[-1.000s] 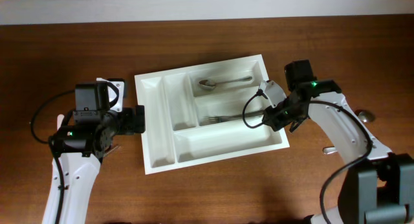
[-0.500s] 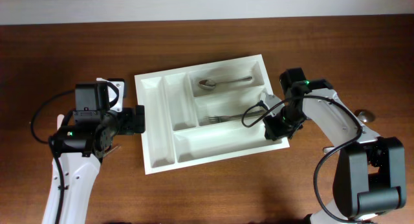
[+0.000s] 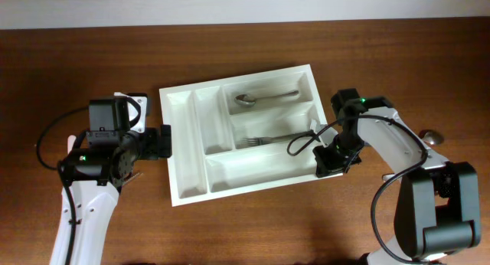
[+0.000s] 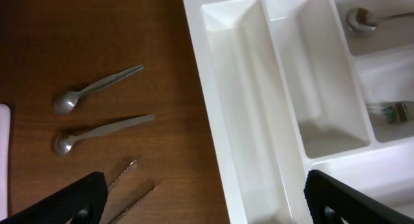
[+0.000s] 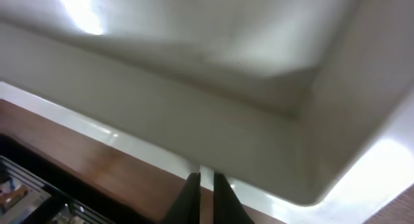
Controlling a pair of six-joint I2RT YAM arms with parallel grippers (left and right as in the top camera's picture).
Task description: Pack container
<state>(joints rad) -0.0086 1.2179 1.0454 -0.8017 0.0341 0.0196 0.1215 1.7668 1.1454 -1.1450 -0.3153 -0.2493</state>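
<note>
**Fork delivered, right arm gripping the container**

The container (image 3: 184, 154) sits mid-table (image 3: 76, 58), with a spoon (image 3: 264, 96) and a fork (image 3: 264, 140) in its wider compartments. The right end effector (image 3: 331, 161) has slid from the fork's handle end to the container's near right corner, clenched on the rim. The left end effector (image 3: 162, 141) hangs released beside the left rim, and loose spoons (image 4: 97, 88) are not yet packed.

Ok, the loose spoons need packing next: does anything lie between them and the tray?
Nothing visible does: only bare table lies between the two spoons and the cutlery tray rim.
</note>
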